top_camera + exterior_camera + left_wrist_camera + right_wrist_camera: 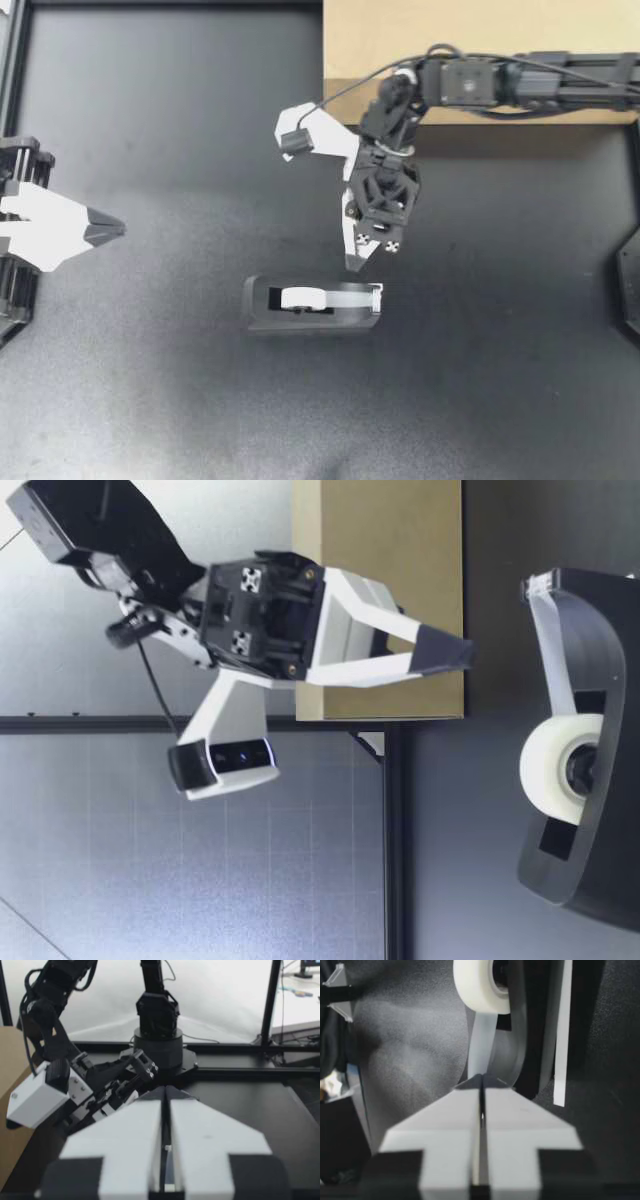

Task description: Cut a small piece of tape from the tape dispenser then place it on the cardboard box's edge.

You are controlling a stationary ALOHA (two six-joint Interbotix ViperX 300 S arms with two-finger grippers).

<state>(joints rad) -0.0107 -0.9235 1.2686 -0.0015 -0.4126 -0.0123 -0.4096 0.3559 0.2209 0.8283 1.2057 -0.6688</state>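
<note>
From above, my left end effector [112, 229] sits at the left edge of the black bench [180, 400], fingers pressed together, well apart from everything else. My right end effector [357, 262] reaches in from the right and points down at the tape dispenser [313, 305], its tips pressed together near the dispenser's cutter end. The dispenser lies mid-bench with its tape roll [302, 297] showing, and the cardboard box [400, 50] stands at the far side, partly under the right arm. At bench height, the right end effector [465, 652] hangs with its pressed-together tips higher than the tape dispenser [600, 630] and clear of it, with the cardboard box [400, 560] behind. A strip of tape [550, 640] runs from the tape roll [555, 765] up to the cutter. From the left wrist, the left end effector [165, 1105] shows both fingers touching with nothing between them; the right arm and the cardboard box [10, 1085] lie ahead. From the right wrist, the right end effector [481, 1080] has its fingers pressed together, and just ahead of the tips are the strip of tape [482, 1040], the tape roll [477, 985] and the tape dispenser [535, 1025].
</note>
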